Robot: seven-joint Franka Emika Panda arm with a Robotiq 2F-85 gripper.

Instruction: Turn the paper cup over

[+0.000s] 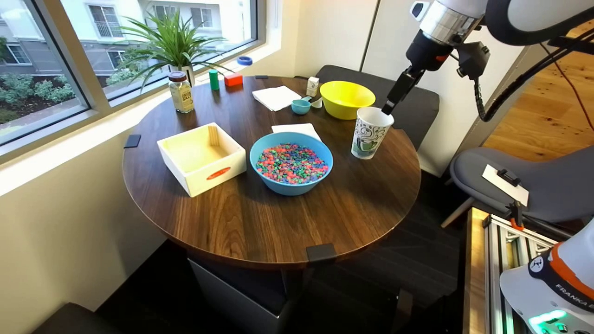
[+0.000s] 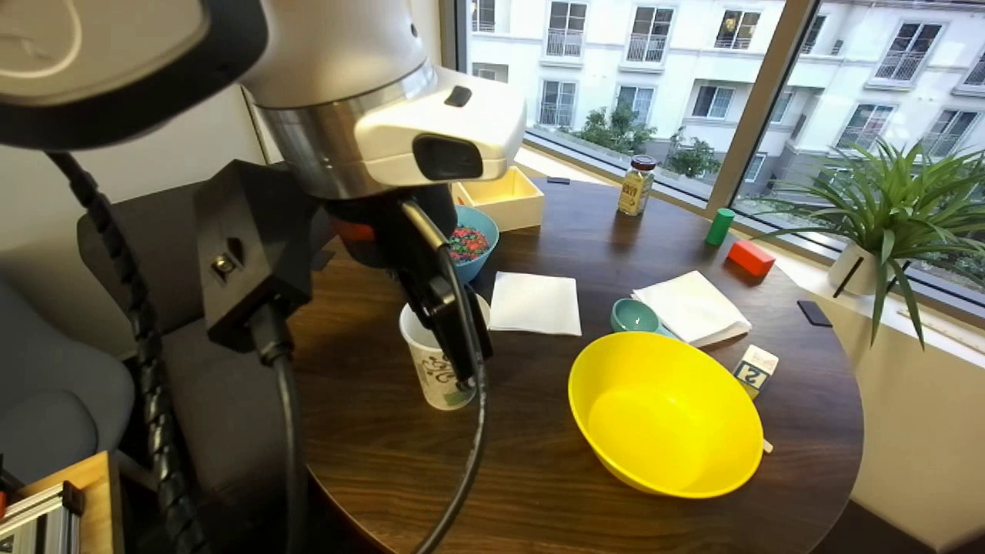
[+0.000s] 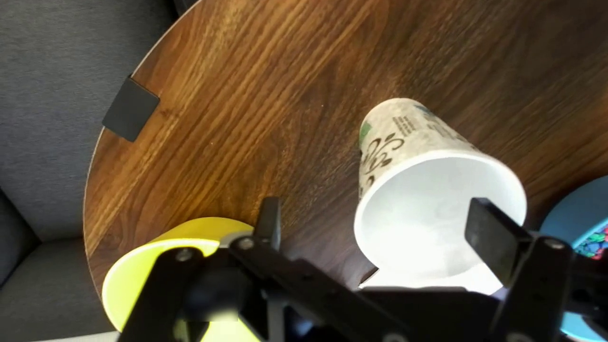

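The white paper cup (image 1: 366,139) with a green and dark swirl print stands upright, mouth up, near the table's edge. It also shows in an exterior view (image 2: 432,368), partly hidden by the gripper, and in the wrist view (image 3: 403,135), where I look into its mouth. My gripper (image 3: 380,223) is open and holds nothing. In the wrist view one finger overlaps the cup's mouth and the other is off to its left, over the table. In an exterior view the gripper (image 1: 388,106) is tilted, its tip at the cup's rim; I cannot tell whether it touches.
A yellow bowl (image 1: 347,99) stands close to the cup. A blue bowl (image 1: 290,188) of colourful bits and a wooden box (image 1: 218,174) are on its other side. White napkins (image 2: 536,302), a teal scoop (image 2: 635,315), blocks and a jar (image 2: 636,188) lie farther off.
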